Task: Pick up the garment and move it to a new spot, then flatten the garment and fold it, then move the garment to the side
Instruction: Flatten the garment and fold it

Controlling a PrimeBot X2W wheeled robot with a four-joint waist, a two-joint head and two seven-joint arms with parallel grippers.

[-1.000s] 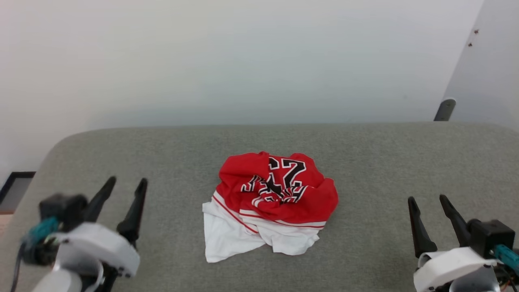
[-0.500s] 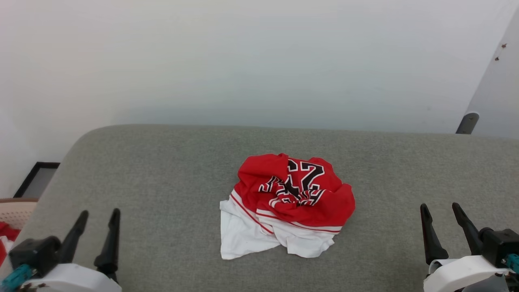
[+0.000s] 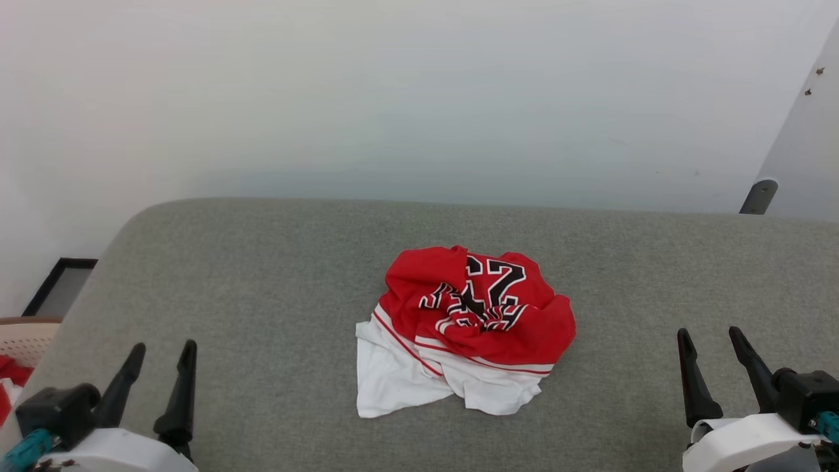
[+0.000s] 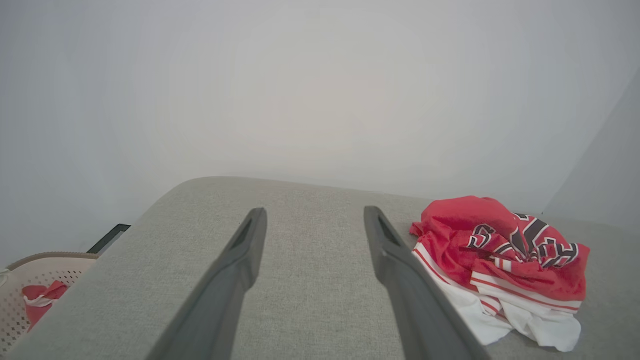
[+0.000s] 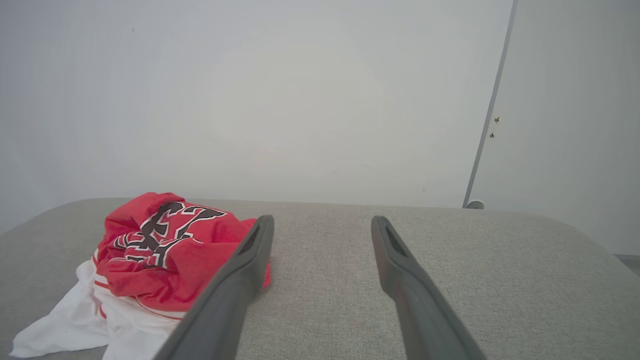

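Two grippers with long dark fingers, both spread wide and holding nothing! The left gripper (image 3: 164, 346) waits well above the table at the near left, the right gripper (image 3: 709, 332) at the near right, each well apart from the cloth. Between them, in the middle of the grey upholstered bench (image 3: 262, 275), sits the garment (image 3: 465, 328): a red jersey-style shirt with a white lower part and black-and-white numerals, bunched in a crumpled heap, white part nearest the robot. By my reckoning nothing is done yet: no lift, no new spot, no flattening, no fold, no move aside. It all lies ahead, starting with a first pinch.
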